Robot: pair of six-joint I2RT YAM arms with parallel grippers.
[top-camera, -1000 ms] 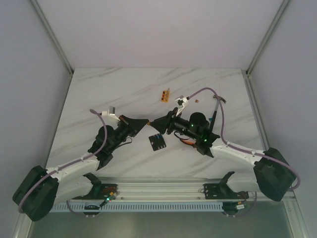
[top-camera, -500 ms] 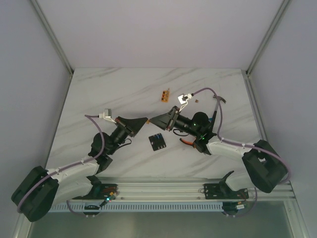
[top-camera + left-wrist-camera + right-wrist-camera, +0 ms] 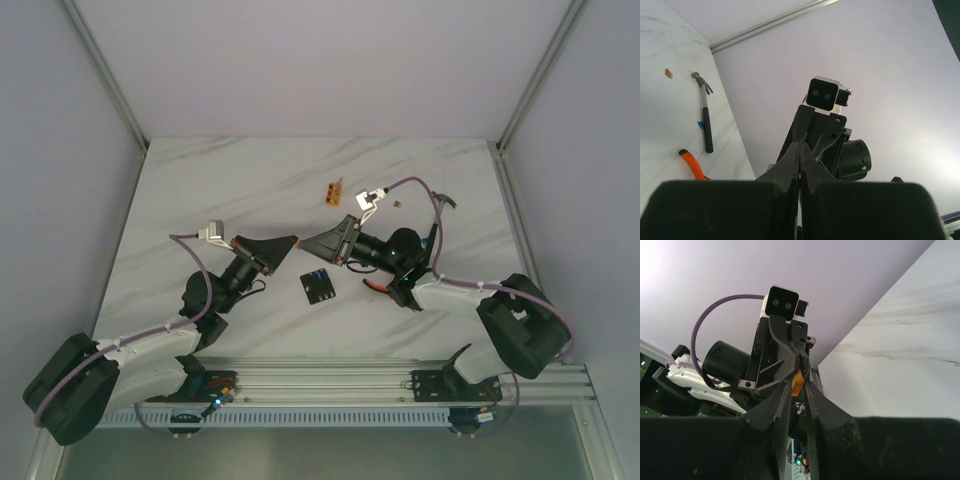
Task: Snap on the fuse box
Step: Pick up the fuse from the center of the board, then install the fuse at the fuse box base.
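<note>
A small orange plastic piece [image 3: 798, 378] is held between the pinched fingertips of the left gripper; whether the right gripper clamps it too cannot be told. The orange-handled pliers [image 3: 692, 165] are cut off by the left gripper's black body. The black squarish plastic fuse box [image 3: 318, 287] bears marks too small to read.
</note>
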